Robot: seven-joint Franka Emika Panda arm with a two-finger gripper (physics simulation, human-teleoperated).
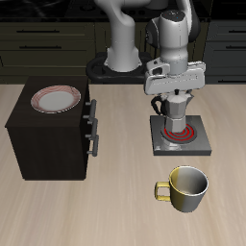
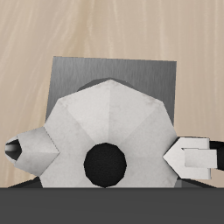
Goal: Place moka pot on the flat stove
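The gripper (image 1: pixel 178 99) hangs over the flat stove (image 1: pixel 201 143), closed on the moka pot (image 1: pixel 177 110), which stands on the red coil near the table's (image 1: pixel 115 211) middle; a yellowish mug (image 1: pixel 187 189) sits nearer the front edge, a dark cabinet (image 1: pixel 48 144) beside

The robot arm (image 1: pixel 130 34) is glossy white with rounded segments, ending in a boxy grey-white claw (image 1: pixel 177 104).

Both renders are evenly and fairly brightly lit, with no glare. No shadows lie beside the cabinet (image 1: pixel 53 135) and mug (image 1: pixel 187 187). The pictures are coarse and slightly soft, without edge distortion.
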